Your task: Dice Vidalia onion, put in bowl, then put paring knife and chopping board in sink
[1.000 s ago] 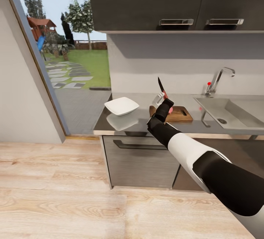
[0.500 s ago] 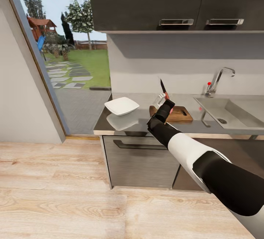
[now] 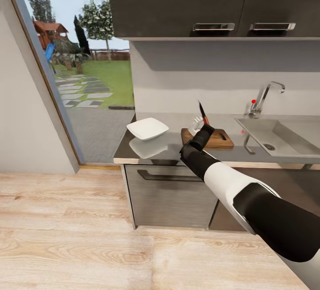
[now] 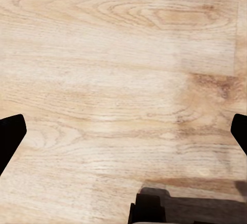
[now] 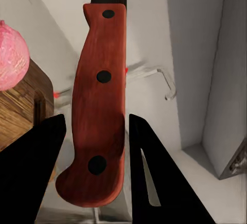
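My right gripper [image 3: 198,125] is shut on the red handle of the paring knife [image 3: 202,112], whose dark blade points up above the left end of the brown chopping board [image 3: 219,139] on the grey countertop [image 3: 173,147]. In the right wrist view the knife handle [image 5: 98,110] sits between the dark fingers [image 5: 154,172], and the pink Vidalia onion [image 5: 10,54] rests on the chopping board [image 5: 20,112]. The white bowl [image 3: 147,128] stands left of the board. Right of it lies the steel sink [image 3: 260,132]. My left gripper [image 4: 123,134] hangs open over the wood floor.
A chrome tap [image 3: 263,98] with a red knob rises behind the sink. Dark upper cabinets [image 3: 213,1] hang over the counter, with a drawer front [image 3: 169,192] below it. A tall glass door [image 3: 75,67] stands to the left. Pale wood floor [image 3: 89,236] spreads before the counter.
My right gripper has shifted slightly right and down with the knife, and the blade now leans more to the right over the board. The camera has not moved.
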Controlling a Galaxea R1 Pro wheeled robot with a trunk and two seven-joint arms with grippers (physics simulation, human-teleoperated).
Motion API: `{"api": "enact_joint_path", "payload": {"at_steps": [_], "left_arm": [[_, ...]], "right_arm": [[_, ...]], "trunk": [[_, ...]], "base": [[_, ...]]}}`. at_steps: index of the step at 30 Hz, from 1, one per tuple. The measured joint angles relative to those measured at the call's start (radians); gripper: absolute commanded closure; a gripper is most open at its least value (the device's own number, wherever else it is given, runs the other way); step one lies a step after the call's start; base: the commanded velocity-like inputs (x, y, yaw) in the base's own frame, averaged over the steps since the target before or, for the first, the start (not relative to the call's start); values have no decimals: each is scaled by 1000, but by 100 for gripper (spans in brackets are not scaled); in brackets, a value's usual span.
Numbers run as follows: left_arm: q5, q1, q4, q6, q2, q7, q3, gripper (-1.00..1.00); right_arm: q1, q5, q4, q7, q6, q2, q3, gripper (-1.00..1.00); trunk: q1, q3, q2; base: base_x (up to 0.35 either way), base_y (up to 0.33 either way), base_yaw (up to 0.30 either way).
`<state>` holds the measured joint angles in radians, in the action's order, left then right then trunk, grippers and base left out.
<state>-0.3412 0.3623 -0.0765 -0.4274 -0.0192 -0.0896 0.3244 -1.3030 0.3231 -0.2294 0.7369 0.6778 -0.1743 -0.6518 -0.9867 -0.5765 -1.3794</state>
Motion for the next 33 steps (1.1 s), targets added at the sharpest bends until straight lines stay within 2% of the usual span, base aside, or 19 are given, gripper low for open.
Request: {"api": "enact_joint_path", "payload": {"at_steps": [14,17,21,23,25,27,33], "left_arm": [[0,0,0,0,0,0,0,-100],[0,0,0,0,0,0,0,-100],[0,0,0,0,-1,0,0,-100],[0,0,0,2,1,0,0,-100],[0,0,0,2,0,0,0,-100],[0,0,0,2,-1,0,0,-100],[0,0,0,2,-2,0,0,-100]], "right_arm": [[0,-21,-3,0,65,0,13,100],[0,-45,-4,0,72,0,13,100],[0,-98,-5,0,74,0,12,100],[0,-111,-16,-11,85,11,2,100],[1,-110,-27,-22,97,12,-9,100],[1,-97,-38,-33,108,1,-20,100],[2,-78,-14,2,85,0,3,100]], "trunk": [[0,0,0],[0,0,0],[0,0,0],[0,0,0],[0,0,0],[0,0,0],[0,0,0]], "base": [[0,0,0],[0,0,0],[0,0,0],[0,0,0],[0,0,0],[0,0,0],[0,0,0]]}}
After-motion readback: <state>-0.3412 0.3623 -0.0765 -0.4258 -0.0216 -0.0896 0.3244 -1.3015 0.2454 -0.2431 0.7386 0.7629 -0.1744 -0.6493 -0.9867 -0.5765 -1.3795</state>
